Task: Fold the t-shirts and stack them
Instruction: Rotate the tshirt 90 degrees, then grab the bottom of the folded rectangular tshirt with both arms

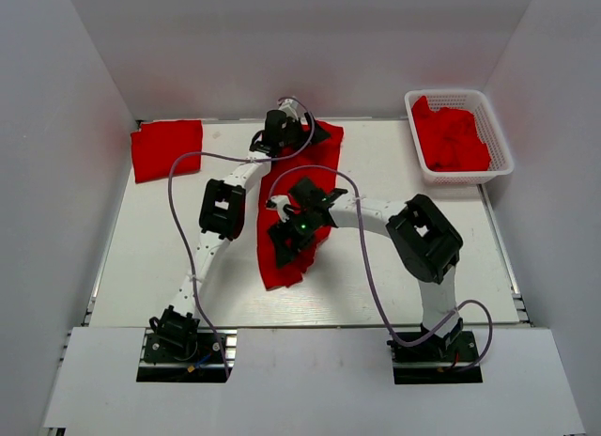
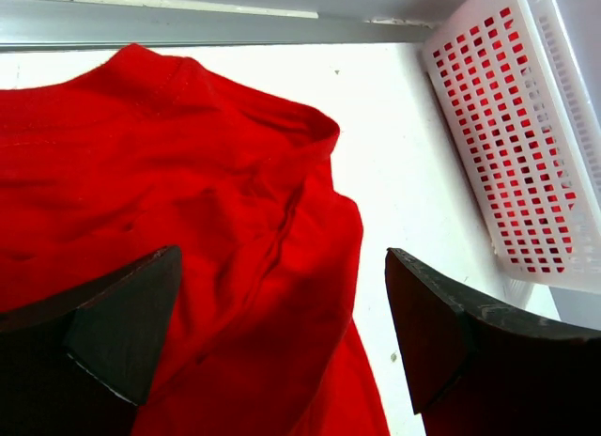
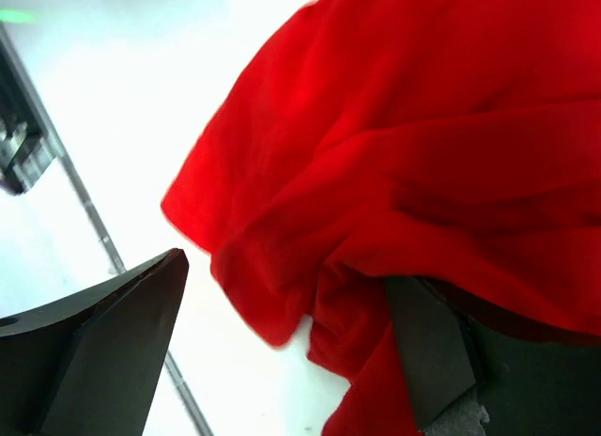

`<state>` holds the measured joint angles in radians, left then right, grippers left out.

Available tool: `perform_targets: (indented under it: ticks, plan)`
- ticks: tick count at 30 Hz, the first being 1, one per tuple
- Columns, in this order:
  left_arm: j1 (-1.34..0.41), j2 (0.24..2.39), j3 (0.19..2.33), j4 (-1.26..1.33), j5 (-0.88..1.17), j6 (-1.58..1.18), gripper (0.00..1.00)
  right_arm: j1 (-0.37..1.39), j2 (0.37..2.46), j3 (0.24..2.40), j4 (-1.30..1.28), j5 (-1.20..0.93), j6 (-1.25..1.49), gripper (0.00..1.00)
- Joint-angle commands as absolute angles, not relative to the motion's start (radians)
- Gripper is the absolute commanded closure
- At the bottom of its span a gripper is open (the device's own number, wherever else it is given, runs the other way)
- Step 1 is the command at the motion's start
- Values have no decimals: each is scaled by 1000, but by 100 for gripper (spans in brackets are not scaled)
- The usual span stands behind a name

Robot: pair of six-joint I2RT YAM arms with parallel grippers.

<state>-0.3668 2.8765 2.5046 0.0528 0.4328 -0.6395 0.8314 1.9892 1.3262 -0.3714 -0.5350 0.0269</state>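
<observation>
Shows one red t-shirt [image 1: 282,267] lying rumpled down the middle of the table [image 1: 423,257]. Finds left gripper [image 2: 282,323] spread wide over its far end and right gripper [image 3: 286,286] likewise spread over bunched cloth near the shirt's near end. Notes folded shirt [image 1: 167,149] far left and more shirts [image 1: 455,140] in basket [image 1: 460,178] far right.

The whole counter [image 1: 141,248] is seen from above and behind. Both wrist views are taken very near the spread t-shirt [image 1: 280,267], which is shared by all three.
</observation>
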Motion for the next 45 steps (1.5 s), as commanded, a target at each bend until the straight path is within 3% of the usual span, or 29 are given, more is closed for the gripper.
perform_targets:
  ticks: [1, 6, 13, 22, 29, 32, 33, 38, 45]
  plan:
    - [-350, 2911, 2496, -14, 388, -666, 0, 867, 2007, 1263, -544, -538, 49, 10]
    - [-350, 2873, 2487, -14, 357, -655, 0, 868, 1837, 1164, -566, -437, 118, 10]
    - [-337, 2711, 2464, -81, 313, -566, 0, 867, 1662, 1201, -613, -327, 209, 10]
    - [-328, 2207, 2286, -458, 140, -295, 0, 858, 1458, 1134, -626, -11, 353, 10]
    - [-350, 1877, 1965, -742, 86, -222, 0, 858, 1397, 1048, -624, 29, 428, 10]
    - [-350, 1732, 1655, -807, 6, -303, 0, 861, 1355, 990, -627, 87, 495, 10]
    - [-350, 1618, 1458, -784, 6, -351, 0, 859, 1348, 976, -624, 124, 515, 10]
    - [-405, 1359, 998, -742, 201, -425, 0, 861, 1339, 899, -546, 160, 551, 10]
    - [-511, 1154, 726, -827, 259, -465, 0, 864, 1367, 841, -480, 51, 520, 10]
